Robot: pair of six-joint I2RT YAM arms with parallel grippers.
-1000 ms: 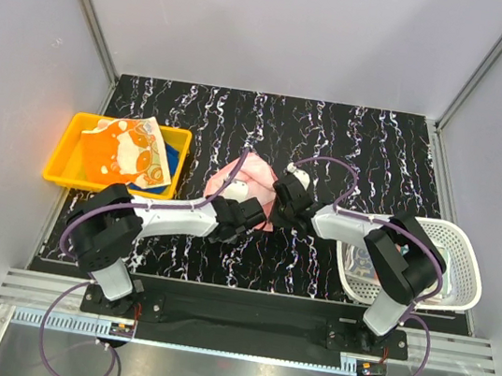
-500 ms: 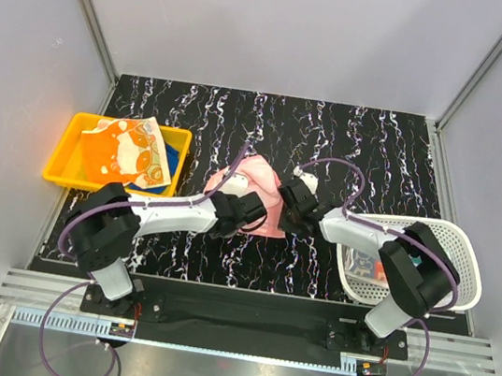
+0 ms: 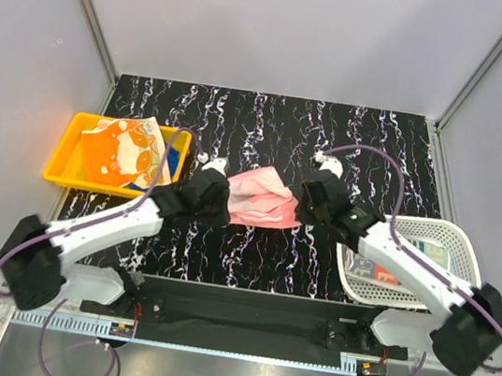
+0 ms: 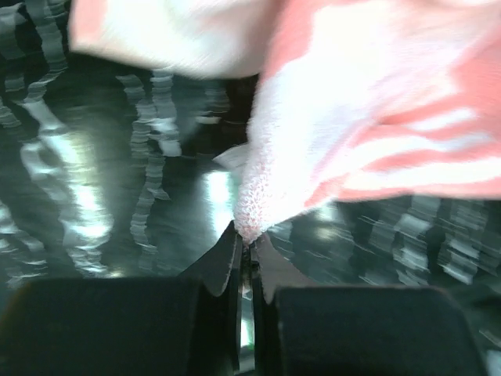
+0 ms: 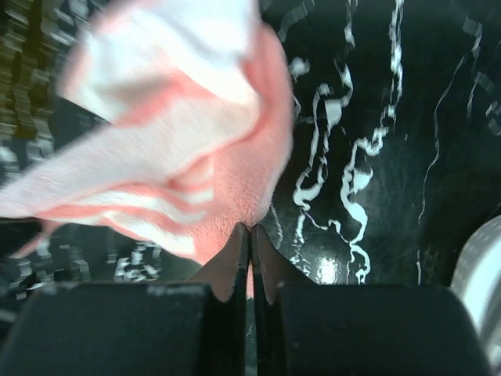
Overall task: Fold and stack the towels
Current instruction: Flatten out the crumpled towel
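Note:
A pink towel point(image 3: 261, 199) with white marks hangs stretched between my two grippers over the middle of the black marbled table. My left gripper point(image 3: 215, 199) is shut on its left corner; in the left wrist view the pink towel point(image 4: 368, 125) runs out from the pinched gripper point(image 4: 247, 235). My right gripper point(image 3: 308, 203) is shut on the right corner; the right wrist view shows the pink towel point(image 5: 180, 141) held at the gripper point(image 5: 250, 229). An orange cartoon-printed towel point(image 3: 129, 153) lies on a blue towel point(image 3: 174, 148) in the yellow tray.
The yellow tray point(image 3: 64, 160) sits at the table's left edge. A white mesh basket point(image 3: 462, 262) with printed cloth inside stands at the right edge, close beside my right arm. Grey walls enclose the table on three sides.
Both grippers have moved apart and lifted, pulling the bunched pink towel out sideways. The left gripper closed on its corner during this time.

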